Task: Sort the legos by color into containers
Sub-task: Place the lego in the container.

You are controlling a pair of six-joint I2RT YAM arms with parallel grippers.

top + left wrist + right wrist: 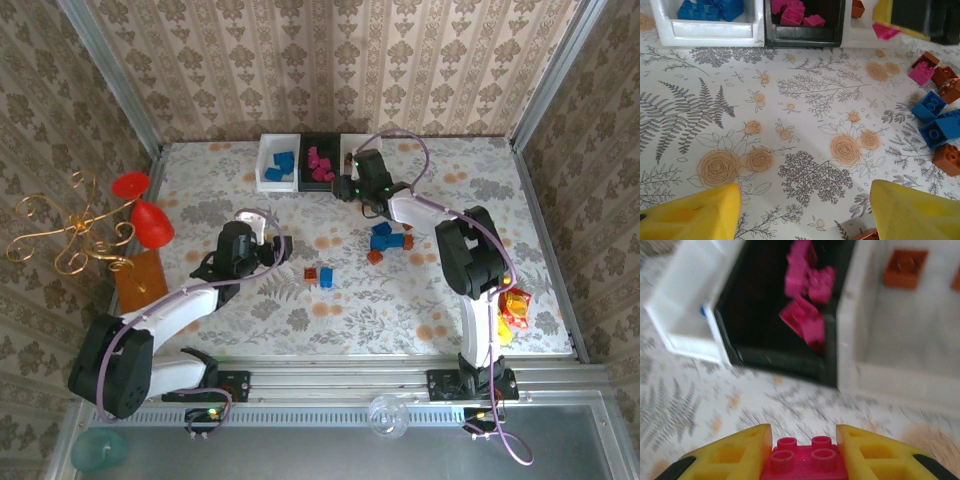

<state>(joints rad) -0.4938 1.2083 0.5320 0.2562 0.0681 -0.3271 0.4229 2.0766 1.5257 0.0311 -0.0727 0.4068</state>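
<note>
Right wrist: four-studded magenta brick (804, 460) pinched between wedge-shaped yellow jaws.

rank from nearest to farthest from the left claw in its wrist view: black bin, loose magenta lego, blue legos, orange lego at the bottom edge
From the left claw:
1. orange lego, bottom edge, just ahead of the fingers
2. blue legos, right side
3. loose magenta lego, upper right
4. black bin, top, middle of the row

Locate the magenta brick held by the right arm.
Right wrist view, bottom centre: the magenta brick is pinched between the yellow fingers of the right gripper, just in front of the black bin, which holds more magenta bricks.
</note>
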